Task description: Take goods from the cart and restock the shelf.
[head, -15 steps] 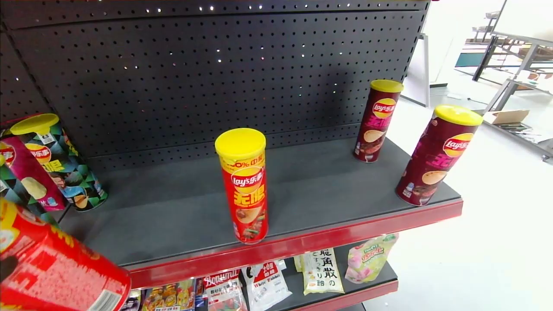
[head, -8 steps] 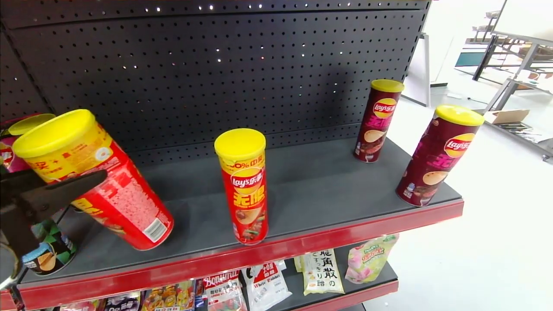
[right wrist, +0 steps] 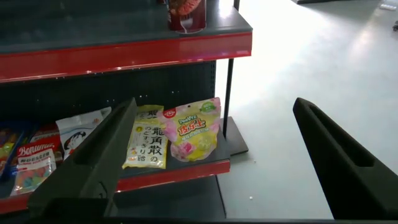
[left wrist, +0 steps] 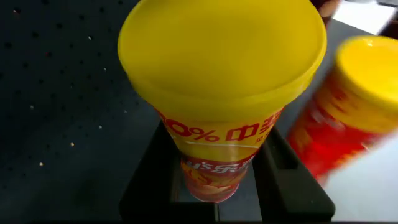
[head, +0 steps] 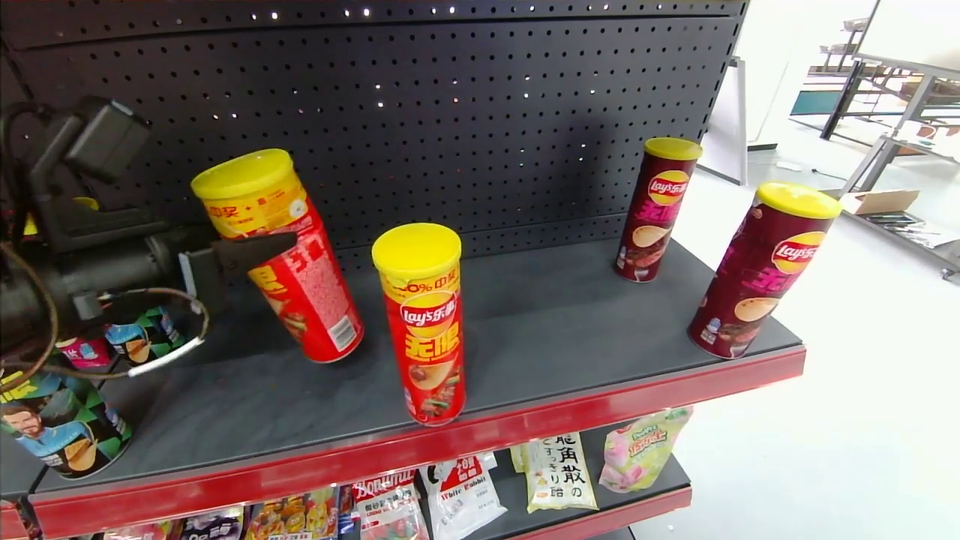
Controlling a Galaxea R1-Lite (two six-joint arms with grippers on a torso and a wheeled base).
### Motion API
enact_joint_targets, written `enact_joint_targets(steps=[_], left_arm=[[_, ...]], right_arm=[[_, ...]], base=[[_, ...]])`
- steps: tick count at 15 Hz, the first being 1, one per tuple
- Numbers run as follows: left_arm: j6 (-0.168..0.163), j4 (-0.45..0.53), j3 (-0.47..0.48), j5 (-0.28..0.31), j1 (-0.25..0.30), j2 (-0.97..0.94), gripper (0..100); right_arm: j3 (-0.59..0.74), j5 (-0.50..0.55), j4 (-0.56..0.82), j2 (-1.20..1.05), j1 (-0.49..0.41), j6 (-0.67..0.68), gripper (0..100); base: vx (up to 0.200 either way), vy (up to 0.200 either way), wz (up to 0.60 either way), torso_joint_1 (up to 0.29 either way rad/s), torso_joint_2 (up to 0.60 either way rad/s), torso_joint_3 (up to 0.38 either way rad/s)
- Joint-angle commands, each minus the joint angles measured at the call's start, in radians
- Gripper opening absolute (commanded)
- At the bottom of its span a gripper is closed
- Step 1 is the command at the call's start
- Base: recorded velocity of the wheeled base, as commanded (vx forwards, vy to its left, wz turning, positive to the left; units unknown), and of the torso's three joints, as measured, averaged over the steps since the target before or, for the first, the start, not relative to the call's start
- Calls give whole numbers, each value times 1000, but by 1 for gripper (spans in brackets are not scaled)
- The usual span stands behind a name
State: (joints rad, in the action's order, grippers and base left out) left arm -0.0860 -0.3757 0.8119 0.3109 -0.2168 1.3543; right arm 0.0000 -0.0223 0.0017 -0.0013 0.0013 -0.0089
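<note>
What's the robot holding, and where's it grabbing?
The left gripper holds the red chip can by its upper body, below the yellow lid. The right gripper holds nothing.

Glossy red can (head: pixel 315 300), smooth yellow plastic lid (head: pixel 241 172); matt grey metal shelf (head: pixel 540 315).

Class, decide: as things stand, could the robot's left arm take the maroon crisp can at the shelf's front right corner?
Probably not. The left gripper is shut on a tilted red can, and an upright red can stands between it and the maroon can at the far end.
</note>
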Motion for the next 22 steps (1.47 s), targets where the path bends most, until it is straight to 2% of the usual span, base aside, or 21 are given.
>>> enact_joint_targets(steps=[1, 3, 4, 6, 15, 19, 22], left_arm=[[0, -25, 118, -49, -15, 204, 0], [17, -37, 205, -138, -79, 296, 0], [43, -38, 274, -200, -115, 352, 0], [72, -52, 348, -240, -124, 417, 0], [77, -78, 414, -242, -173, 519, 0], [77, -78, 420, -242, -205, 531, 0], [77, -78, 420, -242, -208, 534, 0]], right_arm=[[0, -1, 0, 1, 0, 0, 100], [0, -1, 0, 1, 0, 0, 100], [0, -1, 0, 1, 0, 0, 100], [0, -1, 0, 1, 0, 0, 100], [0, -1, 0, 1, 0, 0, 100], [0, -1, 0, 1, 0, 0, 100], [0, -1, 0, 1, 0, 0, 100]], base=[[0, 0, 0, 0, 0, 0], [0, 0, 0, 0, 0, 0], [0, 0, 0, 0, 0, 0], [0, 0, 0, 0, 0, 0], [0, 0, 0, 0, 0, 0], [0, 0, 0, 0, 0, 0], [0, 0, 0, 0, 0, 0]])
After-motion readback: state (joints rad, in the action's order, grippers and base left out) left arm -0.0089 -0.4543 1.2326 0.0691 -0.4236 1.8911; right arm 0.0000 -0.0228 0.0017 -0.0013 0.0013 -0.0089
